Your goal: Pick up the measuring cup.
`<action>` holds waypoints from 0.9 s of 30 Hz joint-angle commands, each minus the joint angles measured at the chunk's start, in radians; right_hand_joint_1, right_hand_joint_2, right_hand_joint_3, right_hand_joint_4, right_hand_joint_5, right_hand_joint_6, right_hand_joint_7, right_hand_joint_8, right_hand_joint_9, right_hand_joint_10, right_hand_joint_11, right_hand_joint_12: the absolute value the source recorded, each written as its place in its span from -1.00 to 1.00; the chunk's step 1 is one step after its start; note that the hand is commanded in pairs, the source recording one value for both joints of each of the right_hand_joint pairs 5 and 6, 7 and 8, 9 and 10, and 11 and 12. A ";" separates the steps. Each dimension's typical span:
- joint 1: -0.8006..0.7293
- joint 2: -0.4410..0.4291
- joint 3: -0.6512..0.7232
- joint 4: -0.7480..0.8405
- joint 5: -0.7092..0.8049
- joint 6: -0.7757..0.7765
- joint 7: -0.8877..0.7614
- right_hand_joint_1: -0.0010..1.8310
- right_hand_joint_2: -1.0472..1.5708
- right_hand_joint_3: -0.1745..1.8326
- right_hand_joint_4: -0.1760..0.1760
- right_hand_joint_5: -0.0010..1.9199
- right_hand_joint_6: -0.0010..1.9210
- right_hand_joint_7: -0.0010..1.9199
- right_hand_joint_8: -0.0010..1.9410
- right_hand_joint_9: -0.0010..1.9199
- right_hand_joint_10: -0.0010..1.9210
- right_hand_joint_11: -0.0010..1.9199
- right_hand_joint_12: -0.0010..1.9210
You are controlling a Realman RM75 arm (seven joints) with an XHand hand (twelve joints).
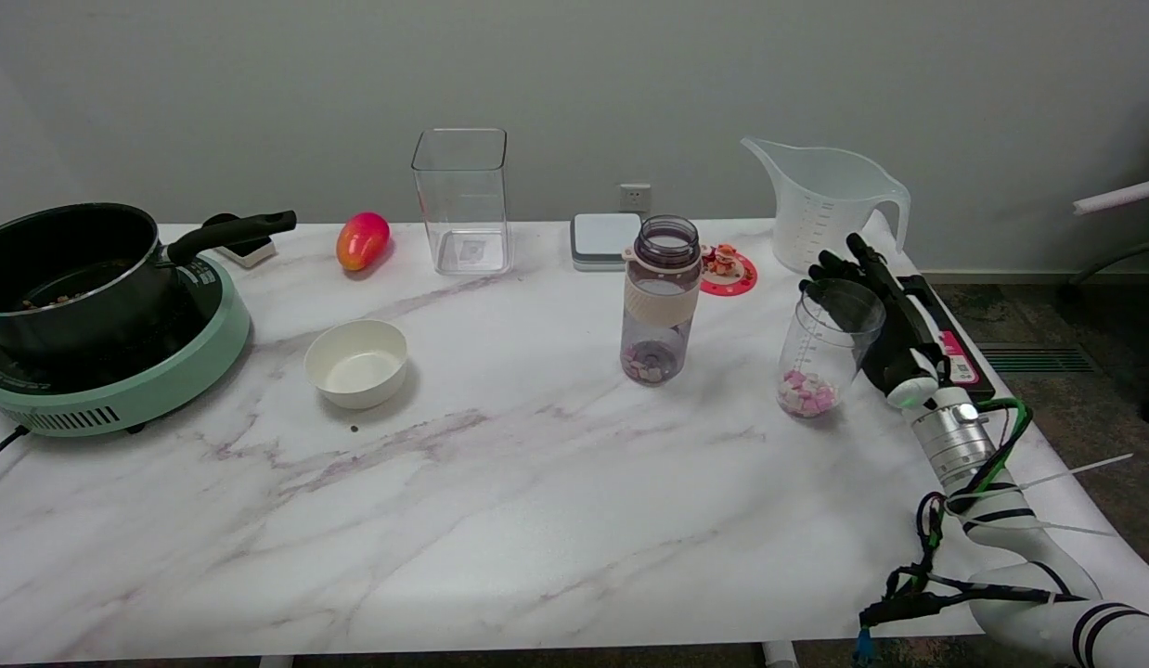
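Head view: on the table the large jug stands at the far right, against the wall. The smaller measuring cup, clear with pink and white bits at the bottom, stands near the right edge, tilted slightly. The right hand is beside it, fingers reaching around its far side near the rim; whether they actually grip I cannot tell. A good lift would need the fingers closed firmly on the wall first, then a straight rise, keeping the cup upright so nothing spills.
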 commanded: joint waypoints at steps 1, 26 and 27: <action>0.013 -0.021 -0.024 -0.026 -0.012 0.006 -0.008 0.35 -0.90 0.02 0.00 -0.92 -0.92 -0.66 -0.66 -0.62 -0.62 -0.55 -0.55; 0.006 -0.023 -0.027 -0.057 -0.003 0.016 -0.034 0.52 -0.57 -0.02 0.00 -0.86 -0.86 -0.61 -0.62 -0.56 -0.56 -0.51 -0.51; 0.006 -0.023 -0.025 -0.059 -0.003 0.016 -0.034 0.53 -0.48 0.00 0.00 -0.82 -0.82 -0.60 -0.60 -0.54 -0.54 -0.51 -0.51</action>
